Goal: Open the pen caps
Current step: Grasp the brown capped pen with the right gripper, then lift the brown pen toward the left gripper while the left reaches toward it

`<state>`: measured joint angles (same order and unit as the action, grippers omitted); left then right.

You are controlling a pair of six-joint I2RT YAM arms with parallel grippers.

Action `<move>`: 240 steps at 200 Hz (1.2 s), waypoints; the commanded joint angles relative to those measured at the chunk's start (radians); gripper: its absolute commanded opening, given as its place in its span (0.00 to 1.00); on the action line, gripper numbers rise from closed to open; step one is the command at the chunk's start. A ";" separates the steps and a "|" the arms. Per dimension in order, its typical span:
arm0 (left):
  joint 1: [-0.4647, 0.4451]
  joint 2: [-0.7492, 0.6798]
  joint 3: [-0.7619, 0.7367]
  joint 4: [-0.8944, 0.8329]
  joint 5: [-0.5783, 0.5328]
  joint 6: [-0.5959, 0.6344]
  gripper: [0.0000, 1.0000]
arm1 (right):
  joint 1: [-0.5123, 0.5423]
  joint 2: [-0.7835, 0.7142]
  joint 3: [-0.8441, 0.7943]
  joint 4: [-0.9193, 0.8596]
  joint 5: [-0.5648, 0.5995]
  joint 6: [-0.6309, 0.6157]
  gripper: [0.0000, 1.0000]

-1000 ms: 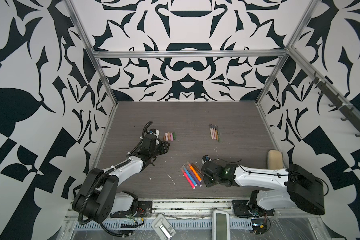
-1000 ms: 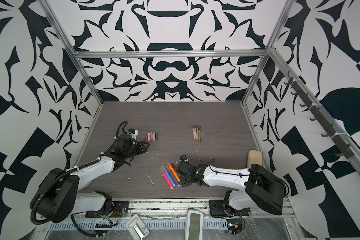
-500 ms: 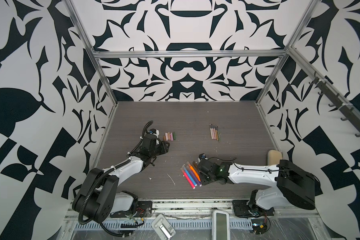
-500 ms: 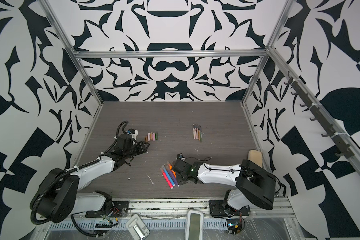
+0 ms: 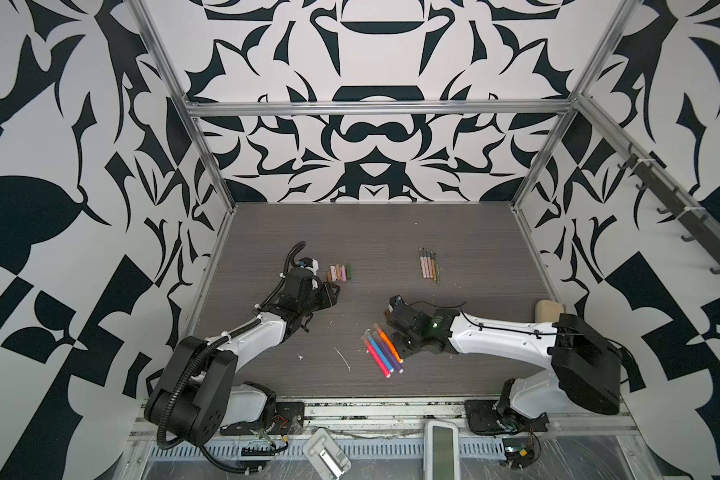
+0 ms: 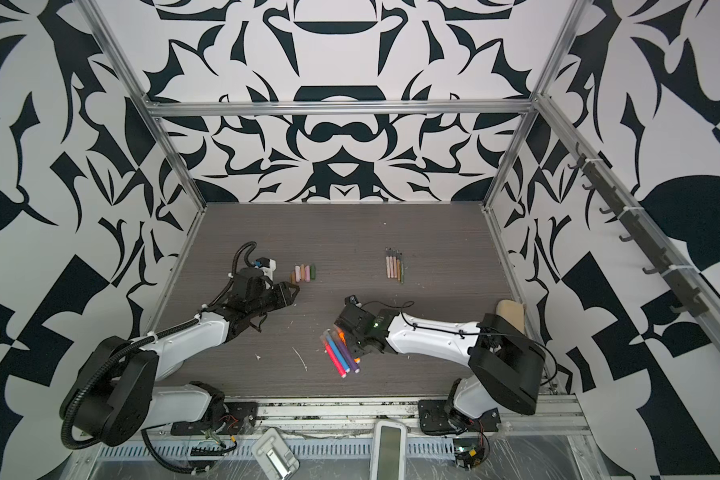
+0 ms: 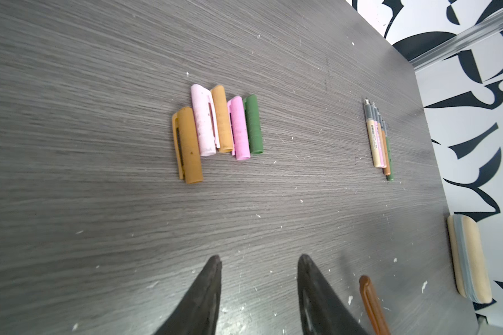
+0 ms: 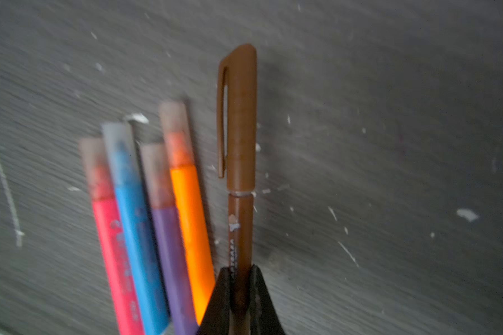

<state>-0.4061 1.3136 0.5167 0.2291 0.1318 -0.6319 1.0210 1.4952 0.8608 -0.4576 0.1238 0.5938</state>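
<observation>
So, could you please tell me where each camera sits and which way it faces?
Top views: high above the front edge, looking down at the table toward the back wall; left arm and right arm show whole.
Left wrist: on the left arm, looking low across the table past the open left gripper to loose caps; only fingertips show.
Right wrist: looking down past the right gripper, shut on the brown pen, beside thick markers; only fingertips show.
Shared: both wrist views show the brown pen's cap.
</observation>
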 commanded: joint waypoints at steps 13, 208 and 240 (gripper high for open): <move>0.004 -0.094 -0.026 0.028 0.085 -0.026 0.46 | -0.001 0.036 0.137 -0.004 -0.087 -0.052 0.07; -0.030 -0.159 -0.153 0.244 0.377 -0.437 0.44 | -0.007 0.067 0.258 0.108 -0.251 -0.029 0.05; -0.048 -0.179 -0.144 0.231 0.380 -0.442 0.41 | -0.007 0.051 0.244 0.112 -0.247 -0.024 0.05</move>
<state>-0.4393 1.1606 0.3752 0.4519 0.4965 -1.0592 1.0157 1.5745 1.0855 -0.3710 -0.1196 0.5652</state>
